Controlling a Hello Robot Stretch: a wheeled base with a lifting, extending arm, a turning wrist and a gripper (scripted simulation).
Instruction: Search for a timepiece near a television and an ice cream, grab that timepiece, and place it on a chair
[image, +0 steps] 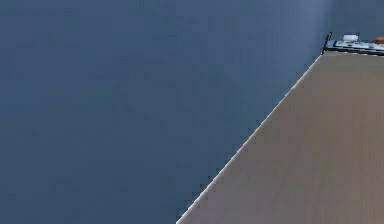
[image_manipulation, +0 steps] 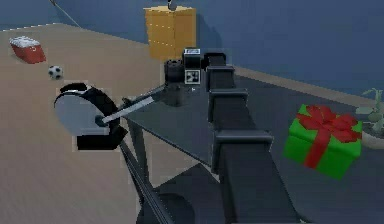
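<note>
**Clerk:** Nearest item?

**Inspector:** The arm (image_manipulation: 240, 150), a dark bar reaching out over the dark surface (image_manipulation: 170, 135) from its near edge.

**Clerk:** At the surface's left end?

**Inspector:** A round grey-and-white disc (image_manipulation: 80, 108) in a dark rim. A thin pale rod (image_manipulation: 140, 99) runs from it in over the surface. I cannot tell whether this is the timepiece, so the timepiece's position is not established.

**Clerk:** Containers?

**Inspector:** Three.
- A green gift box (image_manipulation: 322, 140) stands on the surface right of the arm. It is tied with a red ribbon and its contents are hidden.
- An orange box (image_manipulation: 165, 35) is at the surface's far edge. I cannot tell whether it stands on the surface or behind it. A small dark thing (image_manipulation: 172, 5) sits on top, and its inside is not visible.
- A red-and-white box (image_manipulation: 25, 47) is on the floor well beyond the surface's left end. Its contents cannot be made out.

**Clerk:** The gripper?

**Inspector:** The gripper (image_manipulation: 176, 82) is over the surface's far part, just before the orange box. The state of the fingers (image_manipulation: 175, 92) cannot be told, nor whether they hold anything.

**Clerk:** Other items?

**Inspector:** A black-and-white ball (image_manipulation: 55, 72) lies on the floor between the surface and the red-and-white box. A plant (image_manipulation: 375, 105) is at the surface's right end. The forward view shows a blue wall (image: 130, 100), a pale floor (image: 320, 150), and far off a low dark stand (image: 355, 44) bearing pale things. Its relation to the surface cannot be told.
</note>
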